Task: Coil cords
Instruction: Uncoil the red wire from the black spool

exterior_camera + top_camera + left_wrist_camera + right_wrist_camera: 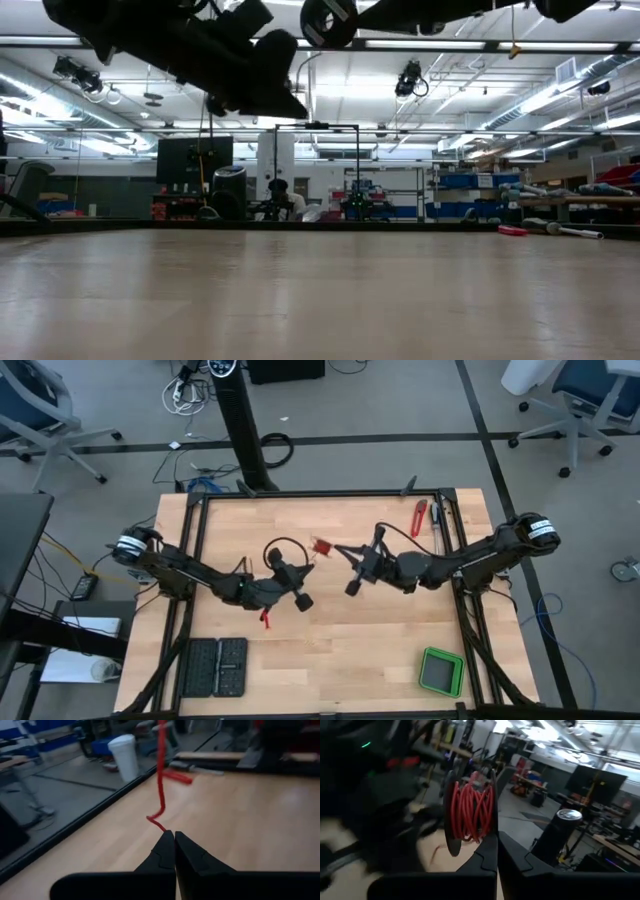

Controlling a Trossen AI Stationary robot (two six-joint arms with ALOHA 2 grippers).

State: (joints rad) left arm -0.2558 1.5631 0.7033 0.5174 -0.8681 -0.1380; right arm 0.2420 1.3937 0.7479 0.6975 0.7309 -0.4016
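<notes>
Both arms meet over the middle of the wooden table [330,660]. The left gripper [174,851] has its fingers pressed together on the end of the thin red wire [161,775], which hangs in the air above the table. In the right wrist view the wire is wound in many turns just beyond the tips of the right gripper [497,851]; its fingers seem closed on this bundle, though the grip is hard to see. A green box [441,671] lies well apart, near the table corner.

No readable text, labels, brands or numbers, distant room signs perhaps too blurred
</notes>
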